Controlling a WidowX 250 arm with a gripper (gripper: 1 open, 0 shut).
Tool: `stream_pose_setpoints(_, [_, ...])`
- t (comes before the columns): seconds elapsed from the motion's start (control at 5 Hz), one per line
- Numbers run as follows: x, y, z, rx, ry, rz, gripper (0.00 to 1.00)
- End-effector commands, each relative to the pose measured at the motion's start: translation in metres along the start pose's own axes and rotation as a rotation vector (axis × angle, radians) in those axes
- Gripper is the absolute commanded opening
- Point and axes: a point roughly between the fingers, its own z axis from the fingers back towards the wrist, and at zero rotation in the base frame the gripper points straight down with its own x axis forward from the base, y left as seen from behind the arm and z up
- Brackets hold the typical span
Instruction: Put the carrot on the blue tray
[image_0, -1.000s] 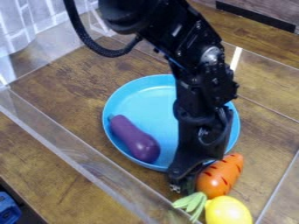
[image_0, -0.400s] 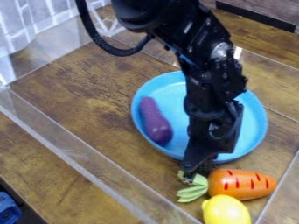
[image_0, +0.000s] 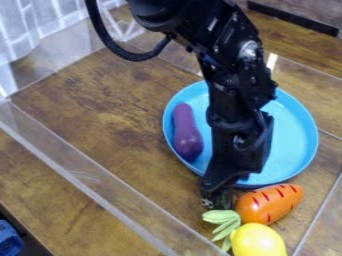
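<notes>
You are looking at the black robot arm's gripper (image_0: 221, 188) pointing almost straight down at the near rim of the round bright blue plastic tray (image_0: 297, 140), just left of the small orange toy carrot (image_0: 265, 203). Its jaws are reading as spread wide with nothing between them, though the dark fingertips are hard to separate here. The carrot is lying on the wooden table (image_0: 94, 120), off the tray, just beside its front edge, with its light green leafy top turned toward the gripper. Against the picture a moment earlier, the carrot is sitting slightly higher and more tilted, and the tray is lying a little farther right. The purple toy eggplant (image_0: 187, 134) is resting inside the tray. The yellow toy lemon (image_0: 258, 241) is touching the carrot from below.
</notes>
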Motion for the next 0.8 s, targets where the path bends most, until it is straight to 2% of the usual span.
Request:
stream_pose_setpoints(0.0, [-0.013, 0.003, 0.008, -0.001, -0.003, -0.010, 1.00])
stream_pose_setpoints(0.4, [-0.025, -0.003, 0.016, -0.029, -0.002, -0.063, 1.00])
stream_pose_setpoints(0.6, [-0.036, -0.004, 0.016, -0.044, -0.001, -0.089, 1.00])
